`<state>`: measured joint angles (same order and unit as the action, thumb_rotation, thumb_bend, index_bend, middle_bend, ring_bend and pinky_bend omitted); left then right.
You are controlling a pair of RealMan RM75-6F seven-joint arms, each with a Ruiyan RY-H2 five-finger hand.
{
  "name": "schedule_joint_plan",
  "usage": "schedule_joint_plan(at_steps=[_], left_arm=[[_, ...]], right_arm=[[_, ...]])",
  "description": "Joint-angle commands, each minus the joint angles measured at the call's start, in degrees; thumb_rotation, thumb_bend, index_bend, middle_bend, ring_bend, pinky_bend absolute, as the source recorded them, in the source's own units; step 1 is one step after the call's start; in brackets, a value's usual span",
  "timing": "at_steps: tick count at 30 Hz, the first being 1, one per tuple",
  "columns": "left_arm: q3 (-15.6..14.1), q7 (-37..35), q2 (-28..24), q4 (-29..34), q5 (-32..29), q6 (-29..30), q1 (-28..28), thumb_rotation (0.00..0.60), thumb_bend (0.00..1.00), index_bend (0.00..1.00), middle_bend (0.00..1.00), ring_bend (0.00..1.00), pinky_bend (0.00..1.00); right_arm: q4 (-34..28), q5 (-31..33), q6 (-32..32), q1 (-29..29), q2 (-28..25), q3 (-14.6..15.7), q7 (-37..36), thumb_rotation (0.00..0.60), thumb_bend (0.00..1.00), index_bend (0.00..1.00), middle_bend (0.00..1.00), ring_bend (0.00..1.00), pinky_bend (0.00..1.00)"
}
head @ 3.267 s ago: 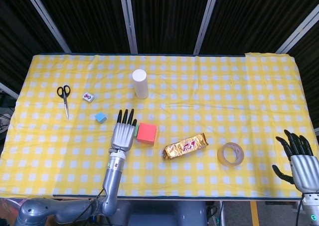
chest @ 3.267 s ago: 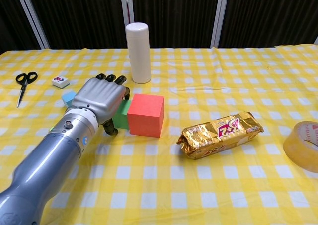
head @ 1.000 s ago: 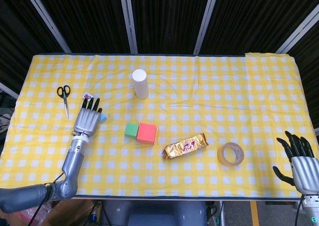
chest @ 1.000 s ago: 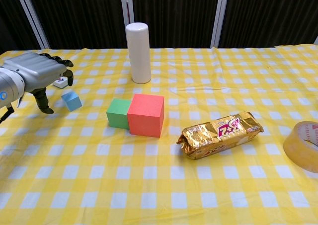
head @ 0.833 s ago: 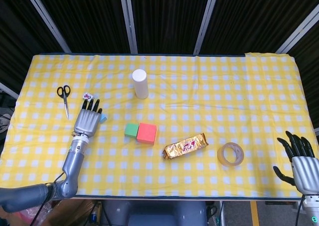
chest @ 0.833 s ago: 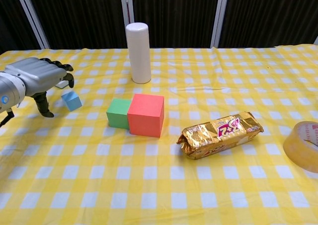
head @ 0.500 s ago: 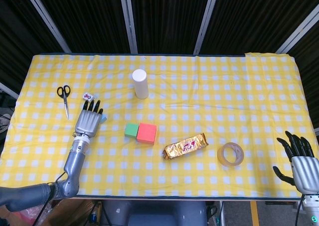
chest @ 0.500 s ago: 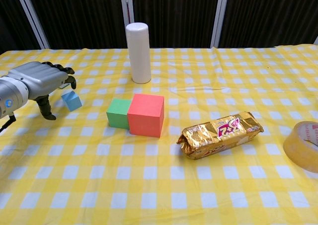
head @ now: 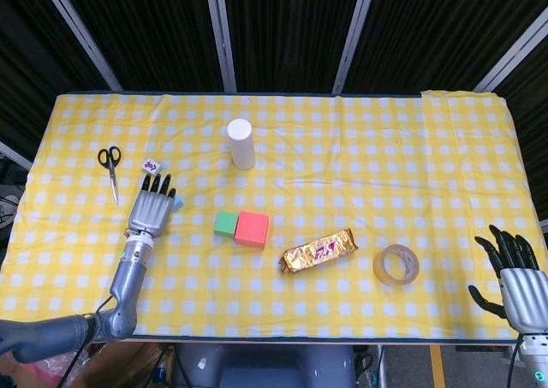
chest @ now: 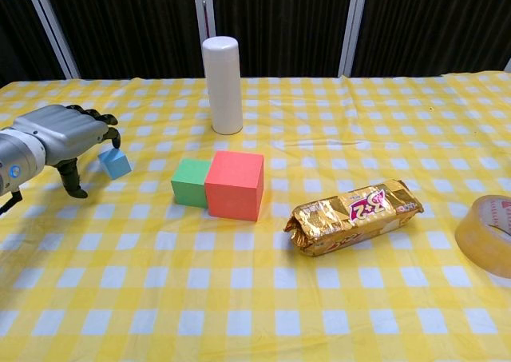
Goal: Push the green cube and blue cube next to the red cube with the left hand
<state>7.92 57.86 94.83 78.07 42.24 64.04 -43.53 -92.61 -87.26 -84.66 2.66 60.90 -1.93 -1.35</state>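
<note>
The red cube [head: 253, 229] [chest: 235, 184] sits mid-table with the green cube [head: 226, 224] [chest: 192, 181] touching its left side. The small blue cube [head: 177, 203] [chest: 116, 163] lies further left, apart from them. My left hand [head: 151, 207] [chest: 57, 137] is open with fingertips curled down and holds nothing; its fingertips are against the blue cube's left side. My right hand [head: 515, 277] rests open at the table's lower right corner, seen only in the head view.
A white cylinder [head: 241, 144] [chest: 223, 85] stands behind the cubes. Scissors [head: 110, 169] and a small tile [head: 151, 165] lie at the far left. A gold snack pack [head: 319, 251] [chest: 354, 215] and a tape roll [head: 396, 265] [chest: 487, 234] lie to the right.
My left hand has left the green cube, which now rests against the red cube, and moved left to the blue cube. In the last second it stayed almost still at the blue cube.
</note>
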Motion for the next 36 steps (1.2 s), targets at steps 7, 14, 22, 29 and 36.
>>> schedule_joint_plan(at_steps=[7, 14, 22, 29, 36], left_arm=[[-0.5, 1.4, -0.6, 2.1, -0.6, 1.3, -0.1, 0.600, 0.18, 0.24, 0.00, 0.00, 0.00], [-0.2, 4.3, -1.3, 4.8, -2.6, 4.1, -0.3, 0.600, 0.18, 0.28, 0.00, 0.00, 0.00], [0.5, 8.8, -1.5, 7.6, -7.7, 8.3, -0.3, 0.600, 0.18, 0.30, 0.00, 0.00, 0.00], [0.8, 9.9, -0.8, 7.0, -9.5, 9.7, -0.5, 0.600, 0.18, 0.26, 0.00, 0.00, 0.00], [1.4, 5.2, -0.6, 5.9, -6.0, 9.0, -0.4, 0.600, 0.18, 0.26, 0.00, 0.00, 0.00]], right_arm=[[0.0, 0.0, 0.4, 0.2, 0.1, 0.0, 0.0, 0.600, 0.32, 0.16, 0.00, 0.00, 0.00], [-0.1, -0.1, 0.3, 0.1, 0.1, 0.1, 0.3, 0.600, 0.32, 0.16, 0.00, 0.00, 0.00], [-0.1, -0.1, 0.4, 0.2, 0.2, 0.1, 0.4, 0.600, 0.32, 0.16, 0.00, 0.00, 0.00], [-0.2, 0.0, 0.7, 0.3, 0.3, 0.1, 0.8, 0.600, 0.32, 0.16, 0.00, 0.00, 0.00], [0.0, 0.4, 1.0, 0.4, 0.4, 0.1, 0.9, 0.600, 0.32, 0.16, 0.00, 0.00, 0.00]])
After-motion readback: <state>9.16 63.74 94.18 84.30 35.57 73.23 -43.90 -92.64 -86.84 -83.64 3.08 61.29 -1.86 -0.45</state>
